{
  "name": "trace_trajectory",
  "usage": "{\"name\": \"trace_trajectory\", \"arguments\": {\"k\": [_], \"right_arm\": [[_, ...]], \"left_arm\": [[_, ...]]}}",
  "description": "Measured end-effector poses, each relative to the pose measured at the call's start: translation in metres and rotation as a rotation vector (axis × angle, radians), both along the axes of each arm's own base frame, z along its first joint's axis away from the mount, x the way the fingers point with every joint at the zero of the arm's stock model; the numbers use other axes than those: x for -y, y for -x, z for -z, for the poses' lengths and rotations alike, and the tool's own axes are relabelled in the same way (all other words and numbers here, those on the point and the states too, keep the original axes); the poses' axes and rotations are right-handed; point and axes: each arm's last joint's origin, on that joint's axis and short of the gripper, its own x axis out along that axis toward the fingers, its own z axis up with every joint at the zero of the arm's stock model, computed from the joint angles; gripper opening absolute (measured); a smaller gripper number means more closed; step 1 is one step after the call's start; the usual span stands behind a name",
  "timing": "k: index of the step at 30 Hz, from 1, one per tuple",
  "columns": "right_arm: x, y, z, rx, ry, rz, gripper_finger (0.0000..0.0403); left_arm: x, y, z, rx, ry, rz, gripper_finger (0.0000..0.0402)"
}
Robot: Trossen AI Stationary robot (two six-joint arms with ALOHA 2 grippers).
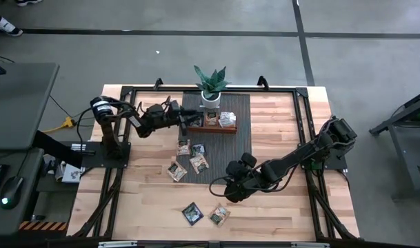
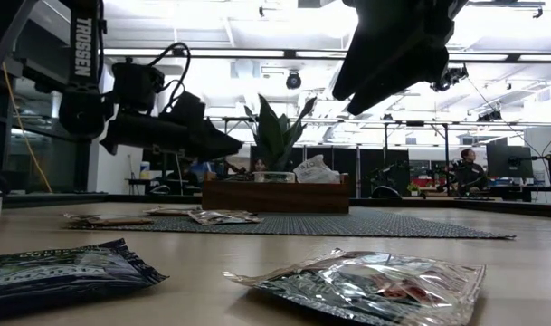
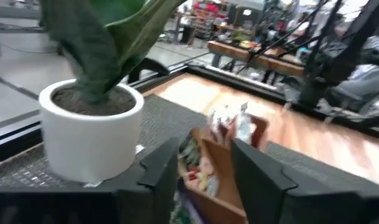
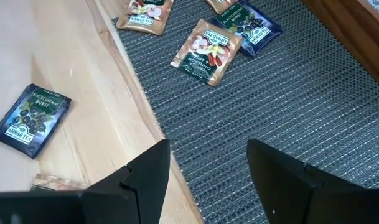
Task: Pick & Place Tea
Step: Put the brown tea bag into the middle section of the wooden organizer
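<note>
While left claw point(image 1: 187, 121) gapes over tray point(image 1: 211, 129), sachets point(image 1: 198, 162) lie on mat

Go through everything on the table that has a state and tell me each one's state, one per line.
Left gripper: open, over the tray.
Right gripper: open, empty, above the mat's edge.
Tray: on the mat, sachets inside.
Loose sachets: lying flat, outside the tray.
Potted plant: upright.

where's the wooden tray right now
In the high view the wooden tray sits on the dark mat at the table's far side, just in front of the potted plant, with the left end effector beside it.
</note>
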Motion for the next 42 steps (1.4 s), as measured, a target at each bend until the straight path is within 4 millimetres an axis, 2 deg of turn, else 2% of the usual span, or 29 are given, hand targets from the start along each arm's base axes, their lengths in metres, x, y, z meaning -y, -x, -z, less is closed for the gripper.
{"name": "trace_trajectory", "arguments": {"k": [6, 8, 15, 22, 25, 30, 42], "right_arm": [[0.000, 0.000, 0.000, 0.005, 0.007, -0.005, 0.0209], [0.000, -0.001, -0.001, 0.009, 0.010, -0.011, 0.0209], [0.000, -0.002, -0.002, 0.021, 0.035, -0.020, 0.0209], [-0.001, -0.004, -0.003, 0.043, 0.026, -0.021, 0.0209], [0.001, -0.006, -0.004, 0.055, 0.032, -0.019, 0.0209], [0.005, -0.009, -0.005, 0.078, 0.038, -0.009, 0.0209], [0.006, -0.012, -0.006, 0.091, 0.056, -0.033, 0.0208]], "left_arm": [[0.009, 0.006, -0.006, 0.016, -0.005, 0.093, 0.0024], [0.014, 0.009, -0.006, 0.014, -0.002, 0.110, 0.0009], [0.045, 0.022, 0.005, -0.026, -0.011, 0.139, 0.0003], [0.076, 0.056, 0.013, -0.066, -0.015, 0.077, 0.0001], [0.086, 0.062, 0.012, -0.070, -0.028, 0.050, 0.0001], [0.102, 0.061, 0.002, -0.010, -0.040, 0.102, 0.0000], [0.149, 0.063, 0.003, -0.017, -0.056, 0.157, 0.0000]]}}
